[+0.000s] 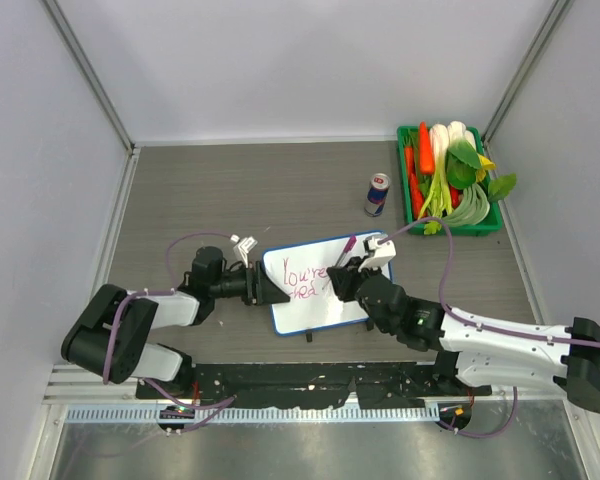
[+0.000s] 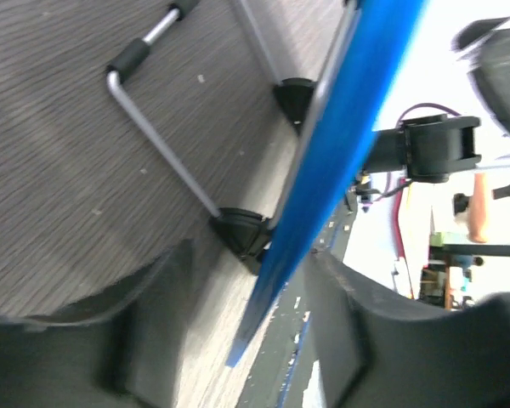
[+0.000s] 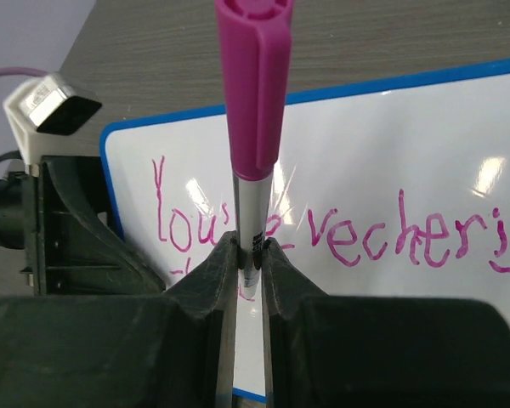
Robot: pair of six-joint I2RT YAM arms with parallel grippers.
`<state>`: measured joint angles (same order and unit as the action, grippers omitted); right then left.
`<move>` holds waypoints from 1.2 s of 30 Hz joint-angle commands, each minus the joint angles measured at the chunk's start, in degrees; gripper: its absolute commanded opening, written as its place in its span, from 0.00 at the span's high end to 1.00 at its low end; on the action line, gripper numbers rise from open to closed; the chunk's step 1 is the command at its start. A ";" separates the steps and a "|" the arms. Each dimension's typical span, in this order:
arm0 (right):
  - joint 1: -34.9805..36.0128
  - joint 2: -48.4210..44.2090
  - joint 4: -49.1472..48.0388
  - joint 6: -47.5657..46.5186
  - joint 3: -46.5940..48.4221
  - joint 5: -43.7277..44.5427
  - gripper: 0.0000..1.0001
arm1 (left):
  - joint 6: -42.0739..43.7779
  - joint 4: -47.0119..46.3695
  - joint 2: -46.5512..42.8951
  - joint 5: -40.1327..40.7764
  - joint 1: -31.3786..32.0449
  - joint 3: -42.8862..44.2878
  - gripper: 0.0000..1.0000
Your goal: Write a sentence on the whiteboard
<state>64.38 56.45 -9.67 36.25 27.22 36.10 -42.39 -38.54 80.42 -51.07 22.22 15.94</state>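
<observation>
The whiteboard (image 1: 325,305) stands tilted at the near middle of the table, white with a blue rim. The sentence (image 1: 305,277) runs in pink letters from its left side. In the right wrist view the sentence (image 3: 391,238) reads "You're" and further letters on the whiteboard (image 3: 391,144); a second line starts behind my fingers. My right gripper (image 3: 251,255) is shut on a marker (image 3: 251,102) with a pink cap on its upper end, tip hidden against the board. My left gripper (image 2: 251,255) straddles the board's blue rim (image 2: 340,127), with gaps on both sides. Seen from above, the left gripper (image 1: 265,290) is at the left edge and the right gripper (image 1: 342,275) is over the writing.
A green crate (image 1: 404,165) of vegetables stands at the back right, a blue and red can (image 1: 377,194) beside it. The board's wire stand (image 2: 166,153) rests on the table behind it. Grey walls close both sides.
</observation>
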 commanded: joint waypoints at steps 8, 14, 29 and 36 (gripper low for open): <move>-2.32 -10.30 2.20 -1.98 2.66 -7.60 0.99 | 1.35 20.85 -24.83 15.89 0.02 0.22 0.17; -8.30 -14.34 2.82 -1.01 2.13 -21.21 0.99 | 3.98 43.89 -46.12 28.30 0.37 8.65 0.12; -20.08 -15.40 -5.44 7.07 -0.50 -45.05 0.99 | 9.70 42.42 -19.80 25.84 23.12 33.54 0.18; -22.19 -16.81 -5.53 10.06 -1.29 -45.24 0.99 | 9.08 34.77 -11.79 24.79 27.35 33.54 0.34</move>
<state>43.13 41.47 -11.20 43.33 26.33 -7.35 -33.98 3.62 67.90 -25.67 48.18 48.18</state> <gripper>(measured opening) 0.171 0.717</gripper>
